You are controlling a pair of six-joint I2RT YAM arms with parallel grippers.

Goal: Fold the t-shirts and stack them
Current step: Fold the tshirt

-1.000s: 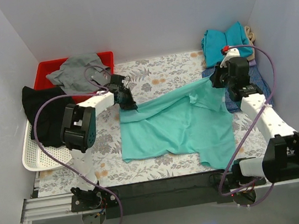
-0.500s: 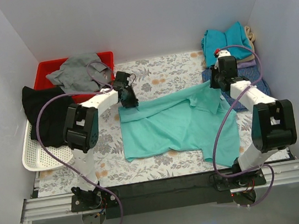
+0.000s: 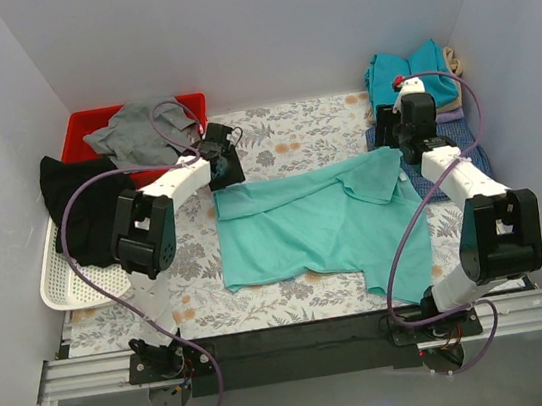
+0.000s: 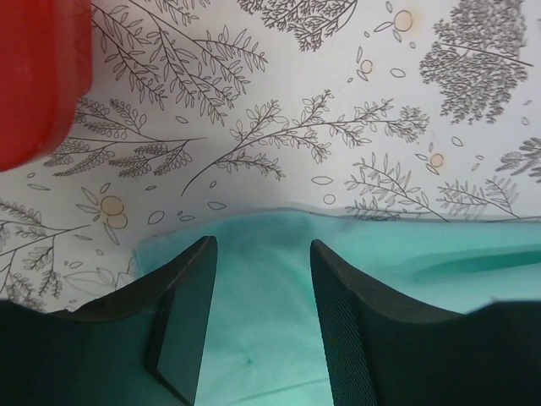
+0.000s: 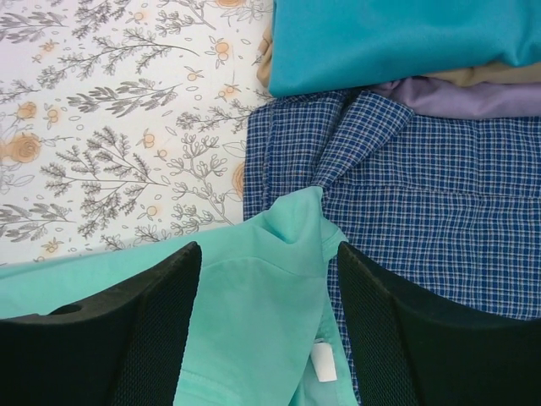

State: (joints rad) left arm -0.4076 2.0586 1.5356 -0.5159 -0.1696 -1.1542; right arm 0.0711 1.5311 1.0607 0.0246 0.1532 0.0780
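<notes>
left gripper (image 4: 264, 250): jaws apart, nothing pinched. the pads straddle the far left edge of the plain mint-green short-sleeved tee (image 3: 315, 225).
right gripper (image 5: 269, 254): jaws wide and empty, hanging over the tee's far right corner.
tee position: spread mid-table on the floral-print tablecloth (image 3: 291, 131). it's rumpled, with an uneven near hem, and its far right corner laps onto the blue check shirt (image 5: 423, 220).
stack: folded teal-blue shirt (image 5: 380, 38) at the far right, with a lavender layer (image 5: 456, 97) and a beige layer (image 5: 499, 74) showing at its edge.
step, as i read it: laying the tee flat ahead of the first fold.
do it well: raise both wrists straight up so the pads don't drag the edge. then draw the right corner off the check shirt and smooth the ridges near the collar before you fold.
writing: small white tag (image 5: 321, 359) on the tee, too small to read. no brand visible.
aside: red plastic bin (image 3: 79, 129) at the far left, holding a grey garment (image 3: 138, 121).
</notes>
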